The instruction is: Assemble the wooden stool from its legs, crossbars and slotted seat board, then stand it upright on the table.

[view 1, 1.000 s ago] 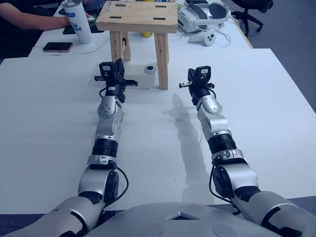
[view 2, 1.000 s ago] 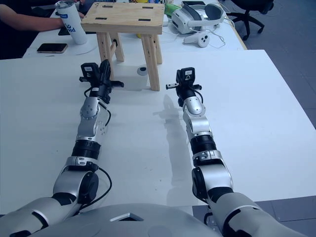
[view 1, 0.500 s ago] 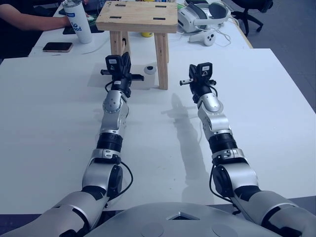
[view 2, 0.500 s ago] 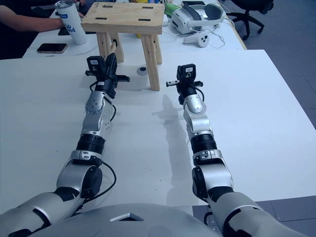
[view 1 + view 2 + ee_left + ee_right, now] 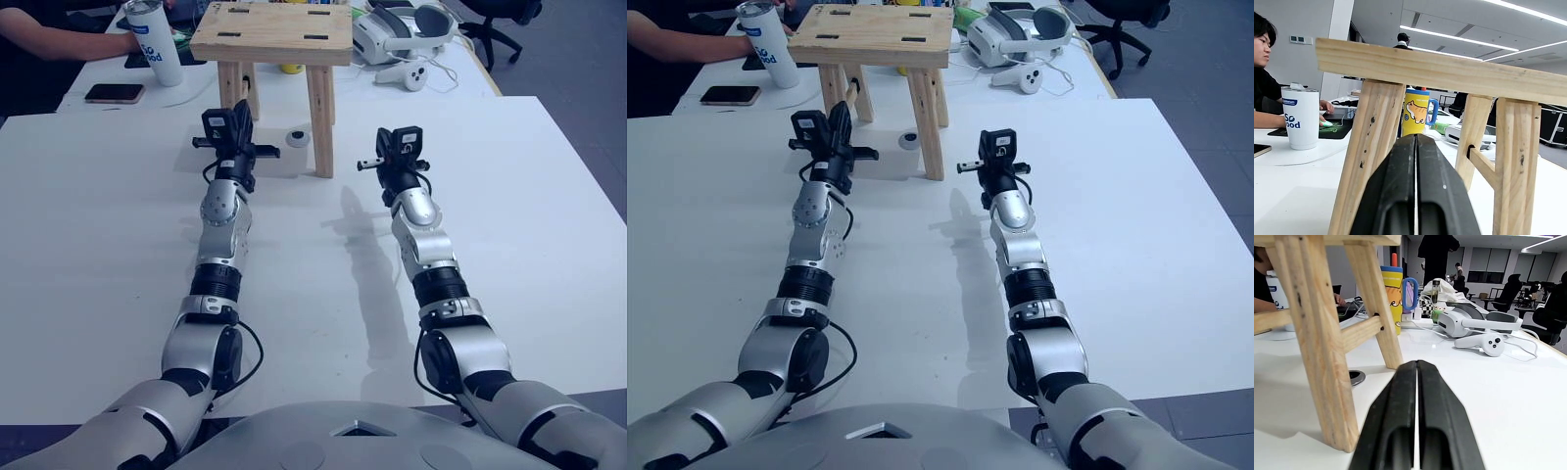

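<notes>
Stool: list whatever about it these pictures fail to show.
- Joints under the seat board: head views, covered by the board itself.
- Far legs: head views, partly behind the near legs.
- Feet of the legs: left wrist view, cut off by the bottom edge or hidden behind the shut left gripper.
- Seat board's top and slots: right wrist view, cut off by the top edge.

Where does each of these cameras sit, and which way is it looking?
Eye views: on the head, side by side, facing forward and down at the table and stool; both arms show.
Left wrist view: on the left wrist, looking along the shut left fingers at the stool's legs.
Right wrist view: on the right wrist, looking along the shut right fingers past a stool leg.
All views share the stool.
</notes>
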Action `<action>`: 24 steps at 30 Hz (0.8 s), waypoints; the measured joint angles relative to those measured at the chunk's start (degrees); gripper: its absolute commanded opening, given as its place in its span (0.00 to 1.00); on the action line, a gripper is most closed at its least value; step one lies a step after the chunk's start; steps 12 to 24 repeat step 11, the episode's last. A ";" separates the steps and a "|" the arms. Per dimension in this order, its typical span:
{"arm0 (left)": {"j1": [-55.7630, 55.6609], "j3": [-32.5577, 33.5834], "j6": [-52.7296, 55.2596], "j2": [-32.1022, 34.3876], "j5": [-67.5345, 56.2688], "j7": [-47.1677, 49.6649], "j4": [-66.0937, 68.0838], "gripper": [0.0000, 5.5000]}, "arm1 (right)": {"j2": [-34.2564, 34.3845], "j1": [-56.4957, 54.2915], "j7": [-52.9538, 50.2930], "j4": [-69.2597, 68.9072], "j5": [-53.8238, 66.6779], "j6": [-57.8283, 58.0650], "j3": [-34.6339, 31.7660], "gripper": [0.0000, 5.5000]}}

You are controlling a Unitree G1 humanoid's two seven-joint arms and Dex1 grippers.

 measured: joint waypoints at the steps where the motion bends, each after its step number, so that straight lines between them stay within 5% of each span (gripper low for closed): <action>1: 0.00 0.01 -0.13 0.00 -0.07 -0.19 0.01 0.00 | 0.00 0.00 0.00 0.00 0.01 -0.06 -0.04 0.01; 24: 0.96 0.58 -1.56 0.14 -1.06 -2.00 -0.85 0.00 | 0.10 -0.01 0.50 0.02 -0.02 -0.38 -0.54 0.01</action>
